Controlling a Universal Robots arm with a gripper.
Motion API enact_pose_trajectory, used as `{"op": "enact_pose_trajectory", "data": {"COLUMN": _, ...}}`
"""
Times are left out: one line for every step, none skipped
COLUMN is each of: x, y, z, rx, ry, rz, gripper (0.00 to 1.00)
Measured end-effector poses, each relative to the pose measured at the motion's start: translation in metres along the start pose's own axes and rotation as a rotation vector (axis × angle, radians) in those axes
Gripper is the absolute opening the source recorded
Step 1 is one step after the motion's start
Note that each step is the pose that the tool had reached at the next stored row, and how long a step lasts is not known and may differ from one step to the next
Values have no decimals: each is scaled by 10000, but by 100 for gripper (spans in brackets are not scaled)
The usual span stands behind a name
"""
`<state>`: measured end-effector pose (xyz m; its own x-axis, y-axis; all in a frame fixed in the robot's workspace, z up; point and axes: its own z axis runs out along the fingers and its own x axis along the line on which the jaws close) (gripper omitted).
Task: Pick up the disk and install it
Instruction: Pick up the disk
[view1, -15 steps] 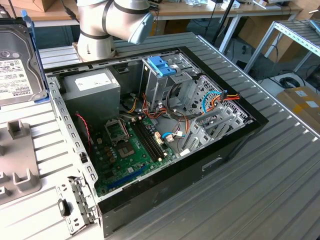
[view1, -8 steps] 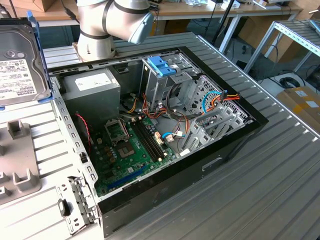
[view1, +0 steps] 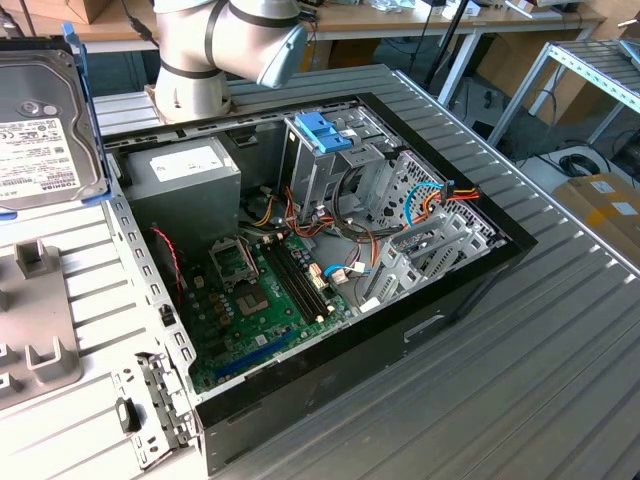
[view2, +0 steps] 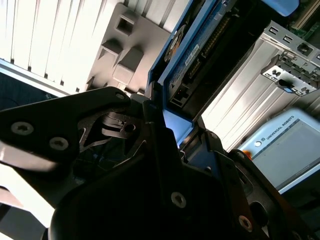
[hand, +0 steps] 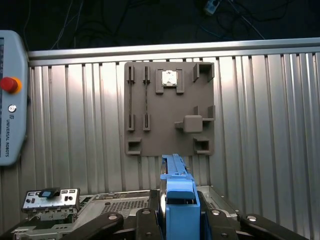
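Nearest, the hand (hand: 180, 222) is clenched on the disk (view1: 35, 120), which is gripped by its light blue bracket (hand: 180, 192). The disk is held aloft over the counter (view1: 560, 340), beside the open computer case (view1: 330, 260), at the exterior view's left.

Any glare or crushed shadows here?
Exterior view: even light, no harsh glare on the disk. Second wrist view: the gripper near black, the ribbed table washed white. First wrist view: black beyond the table's edge, bright streaks along its ribs.
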<state>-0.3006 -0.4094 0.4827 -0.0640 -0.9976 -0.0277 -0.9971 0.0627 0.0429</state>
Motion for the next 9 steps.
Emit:
{"op": "enact_pose_trajectory", "data": {"x": 0, "y": -5, "z": 1, "rx": 0, "ry": 0, "rz": 0, "gripper": 37}}
{"op": "enact_pose_trajectory", "data": {"x": 0, "y": -9, "z": 2, "rx": 0, "ry": 0, "rz": 0, "gripper": 37}}
{"op": "enact_pose_trajectory", "data": {"x": 0, "y": -14, "z": 2, "rx": 0, "ry": 0, "rz": 0, "gripper": 37}}
{"op": "enact_pose_trajectory", "data": {"x": -1, "y": -18, "z": 3, "rx": 0, "ry": 0, "rz": 0, "gripper": 37}}
{"op": "enact_pose_trajectory", "data": {"x": -1, "y": -24, "z": 4, "rx": 0, "ry": 0, "rz": 1, "gripper": 37}}
{"op": "enact_pose_trajectory", "data": {"x": -1, "y": -29, "z": 4, "rx": 0, "ry": 0, "rz": 0, "gripper": 37}}
{"op": "enact_pose_trajectory", "data": {"x": -2, "y": -35, "z": 4, "rx": -1, "ry": 1, "rz": 0, "gripper": 37}}
{"op": "enact_pose_trajectory", "data": {"x": -2, "y": -41, "z": 7, "rx": 1, "ry": -1, "rz": 1, "gripper": 37}}
{"op": "enact_pose_trajectory", "data": {"x": -2, "y": -45, "z": 6, "rx": 1, "ry": 0, "rz": 0, "gripper": 37}}
